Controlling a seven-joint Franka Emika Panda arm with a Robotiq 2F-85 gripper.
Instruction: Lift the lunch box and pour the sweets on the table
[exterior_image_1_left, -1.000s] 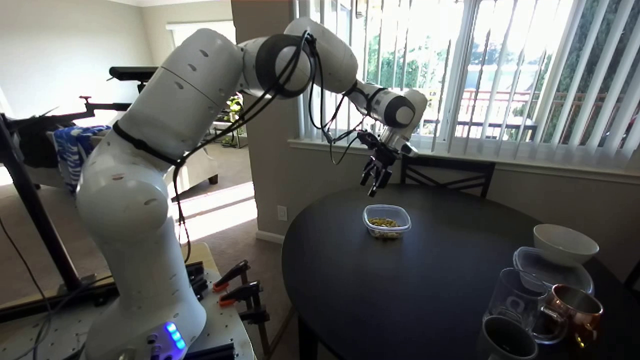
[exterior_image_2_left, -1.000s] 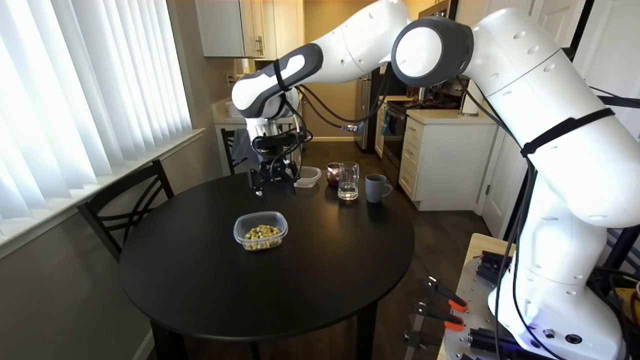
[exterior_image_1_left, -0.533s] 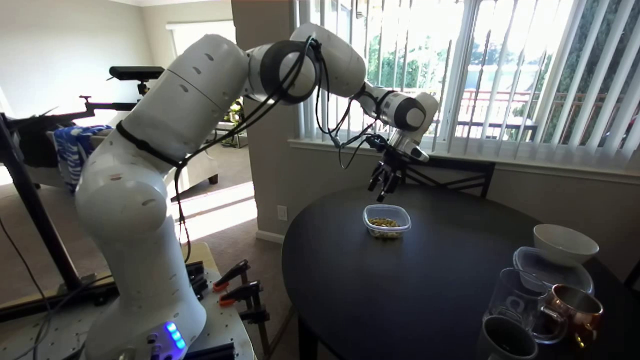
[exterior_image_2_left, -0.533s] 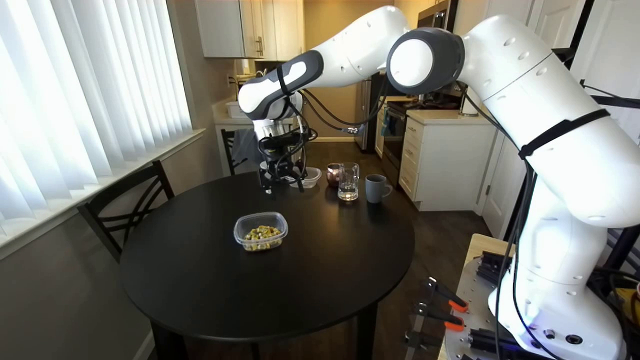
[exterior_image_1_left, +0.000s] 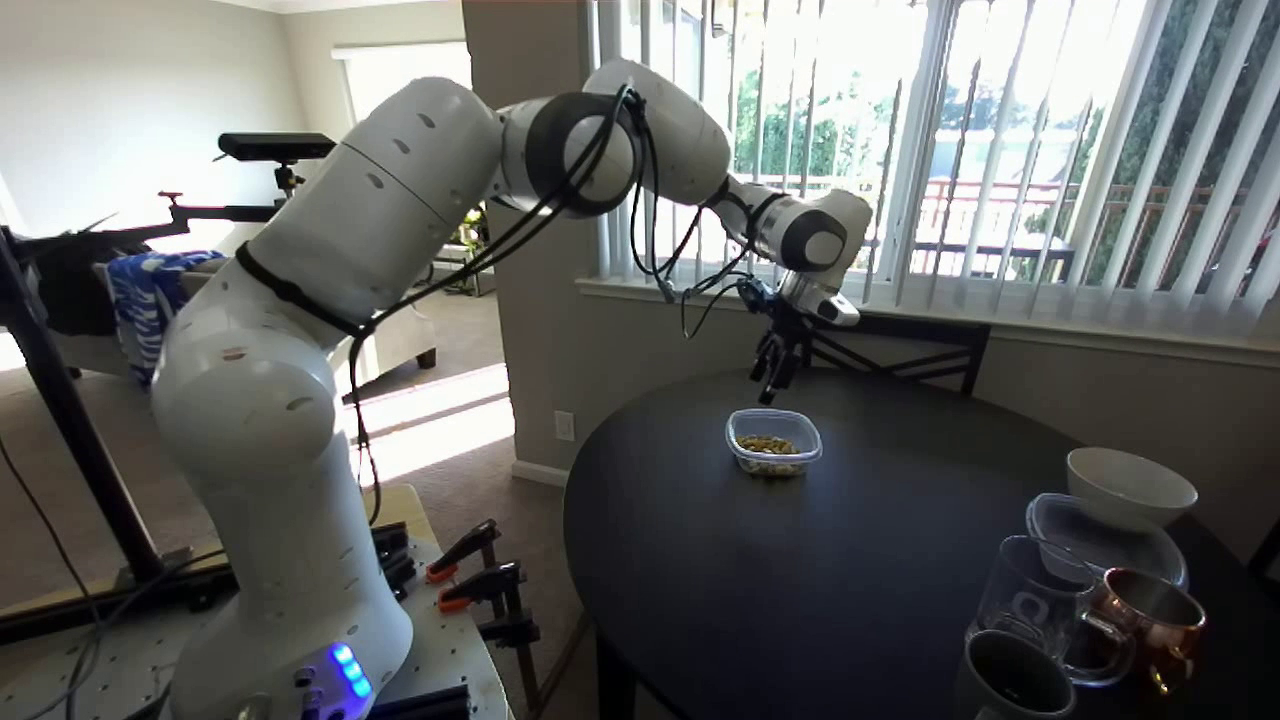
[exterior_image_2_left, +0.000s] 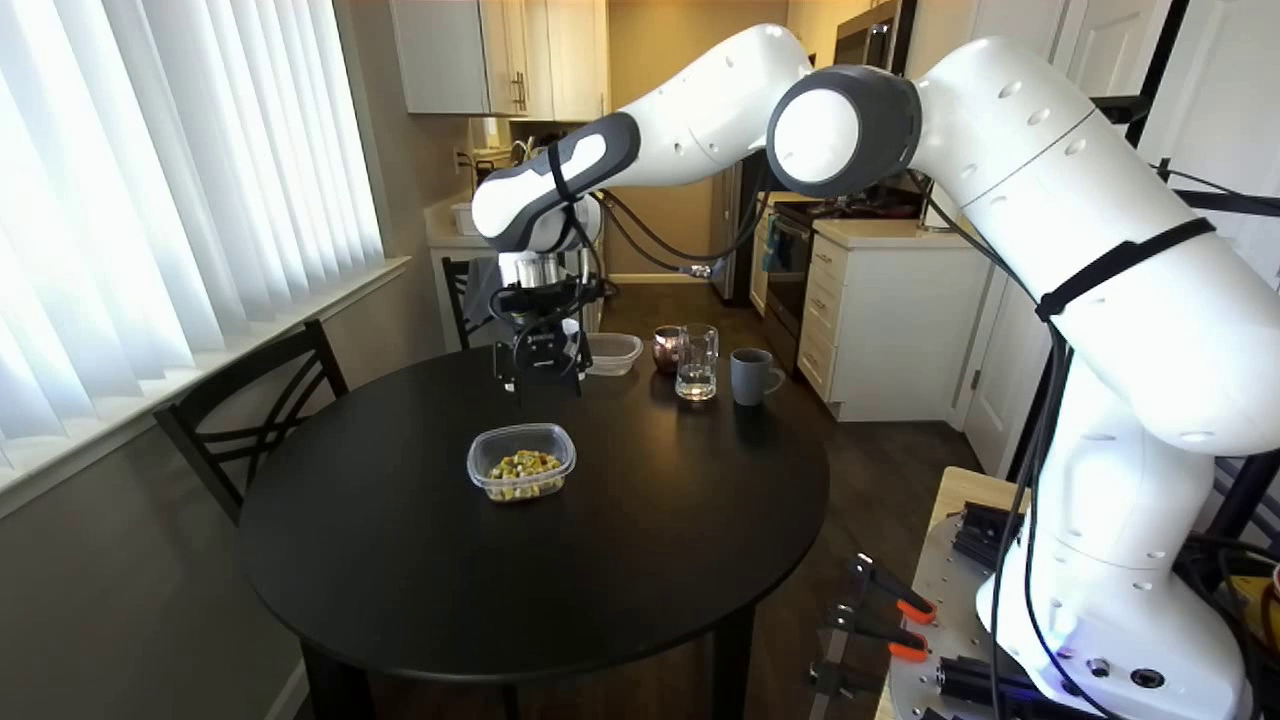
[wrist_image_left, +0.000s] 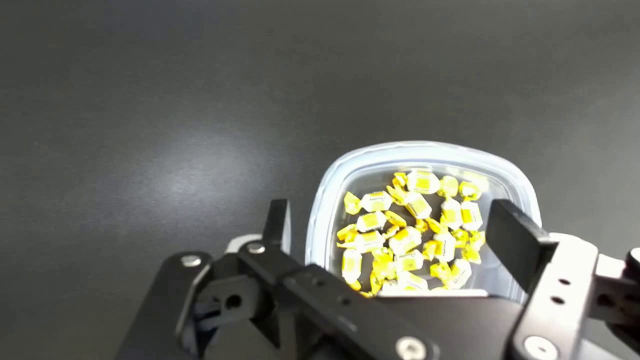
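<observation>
The lunch box (wrist_image_left: 415, 151) sits flat on the round black bench (exterior_image_2_left: 560, 580), right side up with its top open. A little heap of sweets (wrist_image_left: 406, 241) in yellow and white wrappers lies inside it. The big white robot arm (exterior_image_2_left: 845, 130) bends over the bench, and its jaws point down. The jaws are wide apart and hang in the air near the box, higher than its rim. In the wrist view, the box shows in the gap between them, and one jaw hides a bit of its side. On the same bench, well away from the lunch box, stand a gray mug (exterior_image_2_left: 748, 380), a clear glass mug (exterior_image_2_left: 697, 368), a shiny copper mug (exterior_image_2_left: 664, 350) and another clear tub (exterior_image_2_left: 612, 366). A white bowl (exterior_image_1_left: 1130, 488) is right by that tub.
</observation>
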